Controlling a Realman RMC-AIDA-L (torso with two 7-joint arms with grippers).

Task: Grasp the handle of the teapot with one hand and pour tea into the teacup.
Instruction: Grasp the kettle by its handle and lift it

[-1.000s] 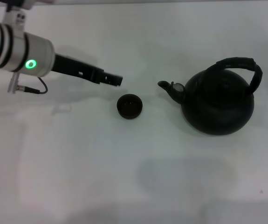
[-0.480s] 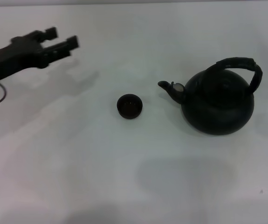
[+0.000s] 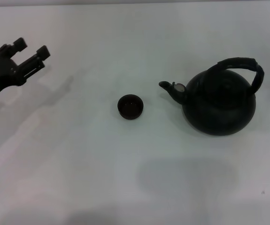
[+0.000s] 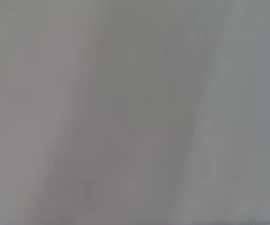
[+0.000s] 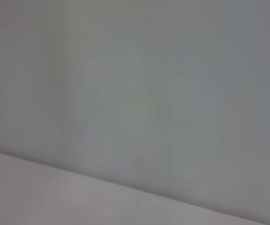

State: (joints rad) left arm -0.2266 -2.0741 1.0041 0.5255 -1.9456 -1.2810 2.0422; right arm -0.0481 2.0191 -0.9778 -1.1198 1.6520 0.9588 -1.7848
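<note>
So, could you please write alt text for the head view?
A black teapot with an arched handle sits on a white table, spout toward a small dark teacup on its left. The left gripper, fingers apart, hangs at the far left.

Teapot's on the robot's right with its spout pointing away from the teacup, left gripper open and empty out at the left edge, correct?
Not quite. In the head view the teapot's spout points toward the teacup, not away from it. The rest holds: the teapot sits on the robot's right, and the left gripper is open and empty at the left edge.
</note>
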